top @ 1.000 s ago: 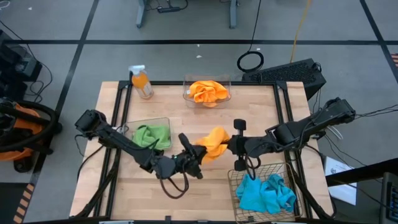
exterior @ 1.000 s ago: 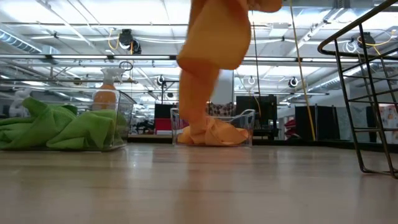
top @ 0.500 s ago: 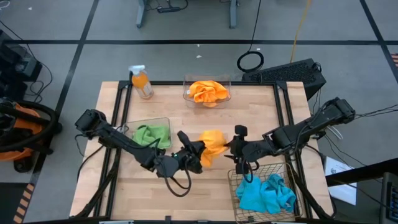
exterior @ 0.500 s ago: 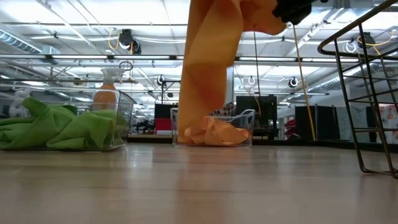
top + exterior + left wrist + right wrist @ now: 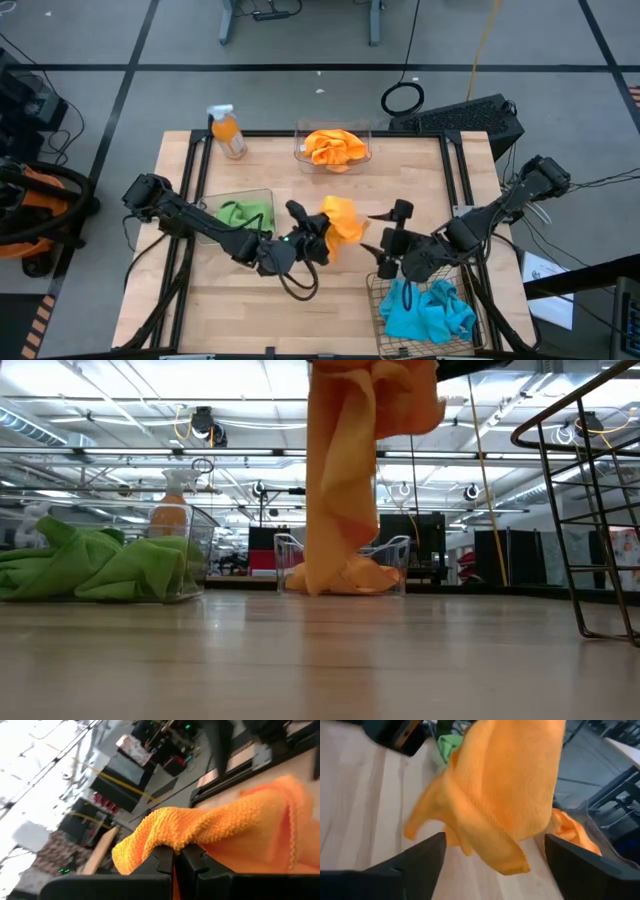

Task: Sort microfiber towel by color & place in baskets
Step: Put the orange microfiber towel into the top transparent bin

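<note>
An orange microfiber towel [image 5: 340, 220] hangs over the table's middle from my left gripper [image 5: 318, 240], which is shut on it. My right gripper [image 5: 375, 233] stands open just to the towel's right, touching nothing; in the right wrist view the towel [image 5: 505, 790] hangs beyond its spread fingers. A second orange towel [image 5: 334, 147] lies in the clear tub at the far edge. A green towel [image 5: 245, 215] lies in the clear tub at the left. Blue towels [image 5: 428, 310] lie in the wire basket [image 5: 375, 285] at the near right. My left gripper pinches a bunched upper part of the orange towel [image 5: 175, 837] between its two fingertips; how many layers, I cannot tell. The fingers reach in level from the table's left. The towel drapes over the fingertips and hangs slack below [image 5: 340, 510], clear of the table.
An orange spray bottle [image 5: 228, 132] stands at the table's far left corner. Bare wood lies along the near edge between the arms. The wire basket's rim [image 5: 580, 420] rises at the right of the low view.
My right gripper has opened, let go of the orange towel and stayed close beside it. My left gripper has carried the towel a little toward the far edge. The towel, held by both before, now hangs from the left gripper alone and droops lower.
</note>
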`<state>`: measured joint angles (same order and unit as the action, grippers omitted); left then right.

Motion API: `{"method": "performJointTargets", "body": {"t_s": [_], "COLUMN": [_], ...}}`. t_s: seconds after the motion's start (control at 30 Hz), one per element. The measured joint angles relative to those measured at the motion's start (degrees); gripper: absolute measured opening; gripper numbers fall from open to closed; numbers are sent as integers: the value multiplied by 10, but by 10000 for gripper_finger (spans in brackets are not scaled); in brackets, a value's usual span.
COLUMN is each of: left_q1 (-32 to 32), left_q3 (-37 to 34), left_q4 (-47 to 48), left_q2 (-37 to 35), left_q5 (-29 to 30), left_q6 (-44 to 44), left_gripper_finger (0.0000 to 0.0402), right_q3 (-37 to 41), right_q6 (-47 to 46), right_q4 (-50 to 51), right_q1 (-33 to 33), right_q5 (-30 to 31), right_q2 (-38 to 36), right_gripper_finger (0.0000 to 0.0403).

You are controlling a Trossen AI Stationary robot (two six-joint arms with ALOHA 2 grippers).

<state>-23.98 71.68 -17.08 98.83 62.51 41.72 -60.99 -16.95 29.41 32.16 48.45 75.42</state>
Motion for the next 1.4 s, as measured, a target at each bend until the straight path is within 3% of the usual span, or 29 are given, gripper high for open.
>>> {"method": "performJointTargets", "body": {"t_s": [0.27, 0.47, 0.57, 0.67, 0.93, 1.2, 1.4], "left_q1": [9, 4, -4, -13, -27, -35, -38], "left_q3": [0, 0, 0, 0, 0, 0, 0], "left_q4": [-4, -4, -2, 1, 8, 70, 82], "left_q2": [0, 0, 0, 0, 0, 0, 0], "left_q5": [-59, -141, -137, -134, -138, -57, -39], "left_q6": [-25, -24, -24, -18, -5, -36, -54], "left_gripper_finger": [4, 4, 4, 4, 16, 24, 28], "right_q3": [-1, -1, -1, -1, -1, -1, -1], "right_q6": [65, 145, 149, 149, 169, 198, 217], "right_q4": [-137, -245, -246, -242, -249, -235, -213], "right_q1": [-32, -77, -86, -89, -89, -59, -26], "right_q5": [-25, -63, -69, -69, -68, 32, 97], "right_q2": [51, 99, 103, 103, 102, 45, -19], "right_gripper_finger": [393, 382, 341, 272, 27, 17, 6]}}
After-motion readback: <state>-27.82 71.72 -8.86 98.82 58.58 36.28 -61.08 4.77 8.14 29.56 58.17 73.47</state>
